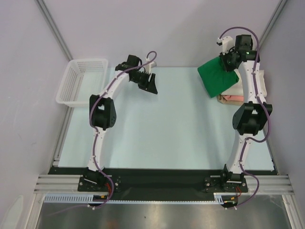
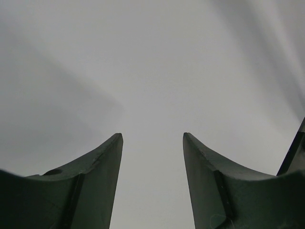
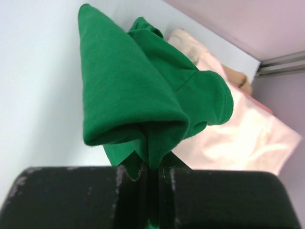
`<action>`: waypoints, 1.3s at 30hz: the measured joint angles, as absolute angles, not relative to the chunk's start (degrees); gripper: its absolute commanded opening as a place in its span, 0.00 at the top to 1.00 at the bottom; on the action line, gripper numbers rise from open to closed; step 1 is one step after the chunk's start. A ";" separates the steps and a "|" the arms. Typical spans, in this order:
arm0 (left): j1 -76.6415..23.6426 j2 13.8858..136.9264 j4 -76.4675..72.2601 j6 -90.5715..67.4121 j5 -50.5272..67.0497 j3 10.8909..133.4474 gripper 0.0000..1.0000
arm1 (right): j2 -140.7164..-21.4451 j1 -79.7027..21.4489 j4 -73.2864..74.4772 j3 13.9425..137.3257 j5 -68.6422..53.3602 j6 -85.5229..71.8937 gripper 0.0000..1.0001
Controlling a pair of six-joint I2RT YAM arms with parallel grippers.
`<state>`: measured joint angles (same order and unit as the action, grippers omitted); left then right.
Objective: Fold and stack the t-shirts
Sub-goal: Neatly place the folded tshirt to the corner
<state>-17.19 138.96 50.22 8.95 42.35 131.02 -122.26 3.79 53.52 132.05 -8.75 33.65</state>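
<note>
The bright green t-shirt (image 1: 217, 78) hangs folded from my right gripper (image 1: 229, 61) at the back right, over the stack. In the right wrist view my right gripper (image 3: 155, 164) is shut on a bunched edge of the green shirt (image 3: 128, 90). Below it lie the folded cream shirt (image 3: 238, 138) and a salmon-pink shirt (image 1: 229, 98), whose edge shows under the cream one (image 1: 234, 88). My left gripper (image 1: 150, 86) is open and empty, raised over the back middle of the table; its fingers (image 2: 102, 176) frame only bare table top.
A white mesh basket (image 1: 81, 80) stands at the back left edge of the pale table (image 1: 157, 133). Grey walls close in on both sides and behind. A metal rail (image 3: 281, 64) runs behind the stack.
</note>
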 measured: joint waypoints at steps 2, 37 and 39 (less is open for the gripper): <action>-17.52 138.96 50.22 8.86 42.35 131.02 0.41 | -120.84 4.43 53.67 132.00 -8.67 33.67 1.00; -20.47 138.96 50.24 9.15 38.50 131.02 0.41 | -137.16 17.69 47.37 141.03 -3.38 31.55 1.00; -20.71 138.96 50.30 9.23 37.89 131.02 0.41 | -137.73 17.52 46.35 141.14 -2.33 31.66 1.00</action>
